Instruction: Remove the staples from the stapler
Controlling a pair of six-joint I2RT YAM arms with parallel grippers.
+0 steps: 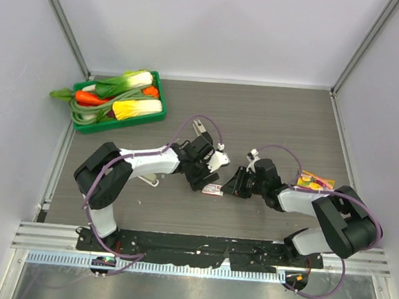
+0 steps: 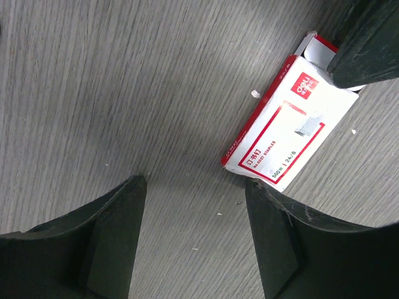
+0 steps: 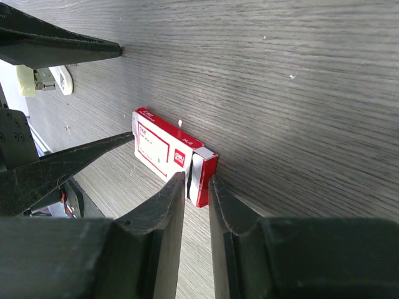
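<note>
Beside the one staple box (image 3: 163,151), left end effector (image 2: 194,182) gapes wide; right end effector (image 3: 196,177) barely parted at its end.

Left claw (image 2: 194,184): bare bench (image 2: 124,75) lay between its fingers (image 2: 112,237) and ahead; staple box (image 2: 290,128) blocked front-right, right claw (image 3: 196,180) beyond.

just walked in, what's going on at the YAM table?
Both arms are working around a red-and-white staple box lying flat on the table. The right gripper is at the box's open end with its jaws only narrowly apart. Whether it is pinching the end can't be told. The left gripper hovers open just beside the box, holding nothing.
</note>
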